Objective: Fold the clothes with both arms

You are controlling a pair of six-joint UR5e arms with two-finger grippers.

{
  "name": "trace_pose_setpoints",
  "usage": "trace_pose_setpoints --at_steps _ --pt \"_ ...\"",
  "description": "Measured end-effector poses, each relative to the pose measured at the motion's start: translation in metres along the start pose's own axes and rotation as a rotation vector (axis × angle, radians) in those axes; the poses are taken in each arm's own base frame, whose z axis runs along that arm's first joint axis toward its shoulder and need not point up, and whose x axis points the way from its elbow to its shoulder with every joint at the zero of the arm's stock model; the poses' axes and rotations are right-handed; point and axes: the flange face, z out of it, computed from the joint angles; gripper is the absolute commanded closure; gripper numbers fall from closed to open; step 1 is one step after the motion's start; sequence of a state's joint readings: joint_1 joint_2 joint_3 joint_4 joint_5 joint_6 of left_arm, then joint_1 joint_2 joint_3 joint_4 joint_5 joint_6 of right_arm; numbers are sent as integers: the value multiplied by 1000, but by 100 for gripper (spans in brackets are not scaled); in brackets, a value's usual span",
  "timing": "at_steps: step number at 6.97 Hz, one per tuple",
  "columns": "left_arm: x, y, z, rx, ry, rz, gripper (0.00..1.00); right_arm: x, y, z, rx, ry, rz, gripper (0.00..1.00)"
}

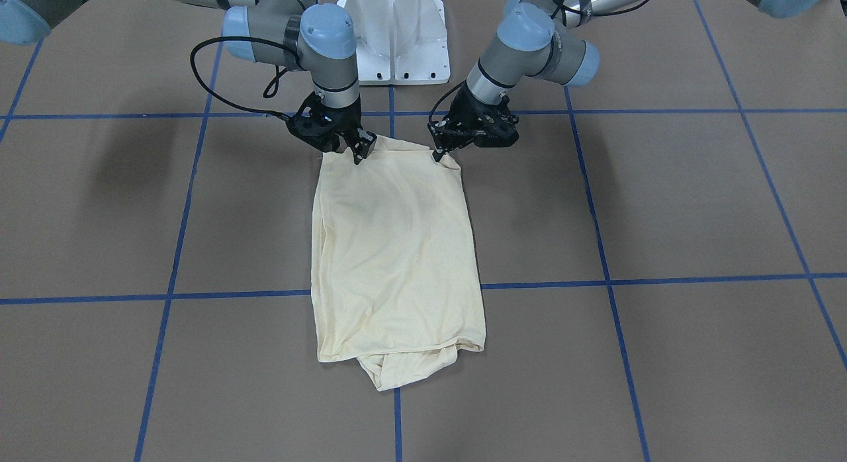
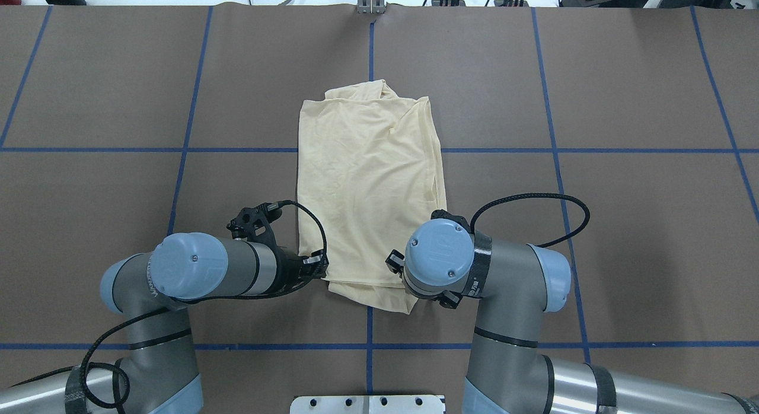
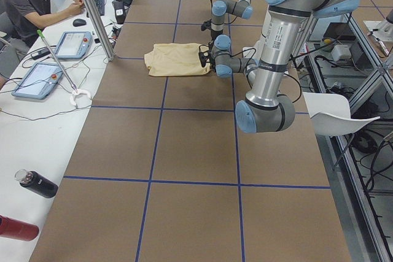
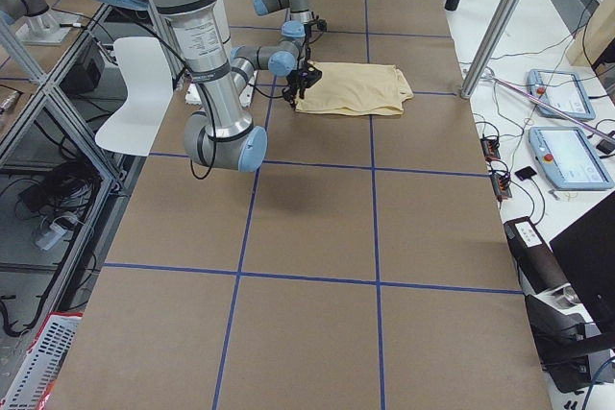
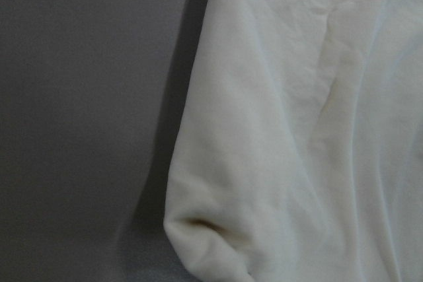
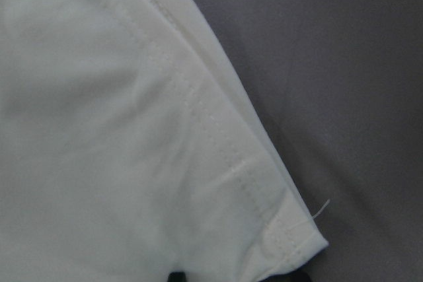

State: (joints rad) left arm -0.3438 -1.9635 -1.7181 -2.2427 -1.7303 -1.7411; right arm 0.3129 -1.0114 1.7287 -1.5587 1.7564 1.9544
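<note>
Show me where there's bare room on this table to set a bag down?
Wide bare table lies left and right of the shirt, and beyond its far edge. It's crowded at the robot's side, where the left gripper and right gripper meet the shirt's edge.

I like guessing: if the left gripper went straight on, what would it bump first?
The shirt: the left gripper points down at its corner, maybe touching it; the table lies underneath.
</note>
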Motion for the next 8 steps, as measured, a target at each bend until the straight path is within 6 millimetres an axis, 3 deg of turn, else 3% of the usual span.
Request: trace_pose_setpoints --at_steps 1,2,8 --pt "0 0 0 0 0 0 100 0 1 1 0 2 -1 63" --pt "0 0 0 0 0 0 100 -1 1 1 0 2 0 100" --pt "3 0 0 -1 4 1 100 0 2 0 -1 1 -10 100"
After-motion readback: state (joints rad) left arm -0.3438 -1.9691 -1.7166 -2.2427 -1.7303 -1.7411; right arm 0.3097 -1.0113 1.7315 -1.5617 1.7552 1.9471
